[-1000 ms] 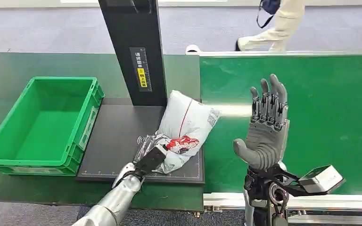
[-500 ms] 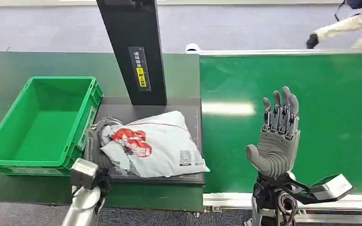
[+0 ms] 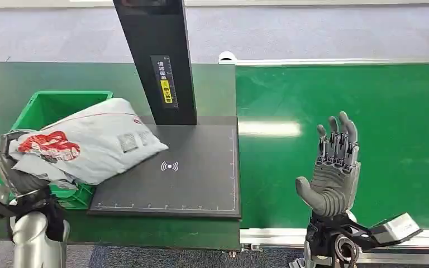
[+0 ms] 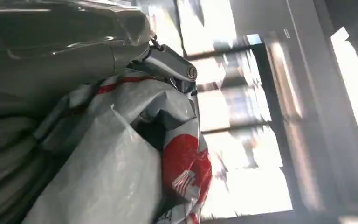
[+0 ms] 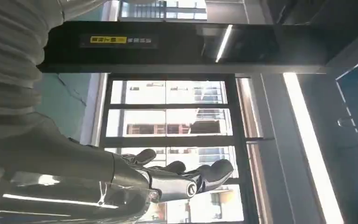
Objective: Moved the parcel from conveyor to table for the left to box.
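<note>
Head view: left hand [image 3: 19, 176] grips parcel [image 3: 89, 146]; right hand [image 3: 332, 173] spread, empty.

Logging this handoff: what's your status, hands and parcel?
Left hand gripping parcel, held over green crate's near rim. Right hand open, raised above conveyor. Nothing between parcel and crate.

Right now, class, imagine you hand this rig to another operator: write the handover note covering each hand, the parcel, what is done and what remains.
Left hand: grips the grey parcel at its red-printed end, above the near rim of the green crate.
Right hand: raised, fingers apart, holding nothing, above the conveyor belt.
Done: parcel is off the belt and mostly past the black scanner pad.
Left: lower the parcel into the crate and let go.
</note>
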